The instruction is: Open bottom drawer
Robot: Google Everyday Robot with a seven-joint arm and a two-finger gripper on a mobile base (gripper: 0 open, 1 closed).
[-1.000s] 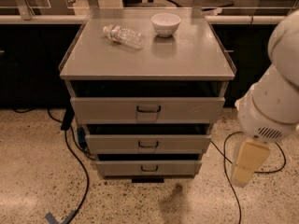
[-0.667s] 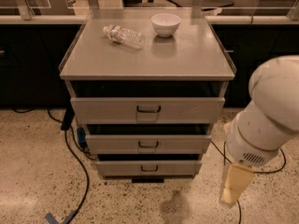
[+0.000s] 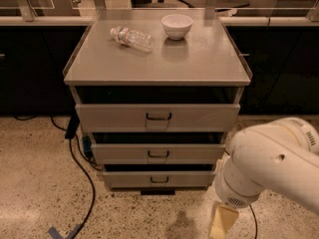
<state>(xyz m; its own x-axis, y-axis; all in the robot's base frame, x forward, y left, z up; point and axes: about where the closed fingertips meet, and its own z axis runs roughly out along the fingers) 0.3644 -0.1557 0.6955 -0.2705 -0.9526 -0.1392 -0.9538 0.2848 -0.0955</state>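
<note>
Low over the speckled floor (image 3: 35, 183), the end effector (image 3: 223, 224), its opening impossible to tell, has dropped and swung left toward the closed bottom drawer (image 3: 134, 179).

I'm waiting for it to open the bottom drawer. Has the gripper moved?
Yes. The gripper has moved down and left in the picture, nearer the bottom drawer, which stayed put.

3 drawers (image 3: 157, 117) (image 3: 158, 154) (image 3: 159, 179), 1 bottle (image 3: 131, 38), 1 bowl (image 3: 177, 26), 1 pincer (image 3: 222, 222) btm right.
</note>
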